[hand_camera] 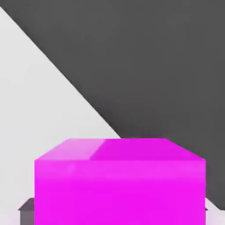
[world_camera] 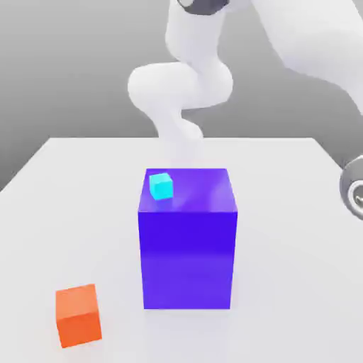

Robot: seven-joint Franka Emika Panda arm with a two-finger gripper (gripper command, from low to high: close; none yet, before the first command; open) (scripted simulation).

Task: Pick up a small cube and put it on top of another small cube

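Observation:
The small magenta-pink cube [hand_camera: 119, 184] looms very near the hand camera, its glossy top face and one side showing. My gripper [hand_camera: 119, 216] is shut on it; a dark grey finger [hand_camera: 26, 212] presses against one lower side. Beyond the cube lie the white table and its diagonal edge. The orange cube [world_camera: 78, 315] rests on the table at the front of the exterior view's left. A grey part of my arm's wrist [world_camera: 352, 186] shows at the exterior view's right edge.
A big blue-violet block [world_camera: 188, 241] stands mid-table with a tiny cyan cube [world_camera: 161, 186] on its top near the back left corner. The white arm [world_camera: 181, 92] rises behind the block. The white table [world_camera: 283, 283] runs past both sides of the block.

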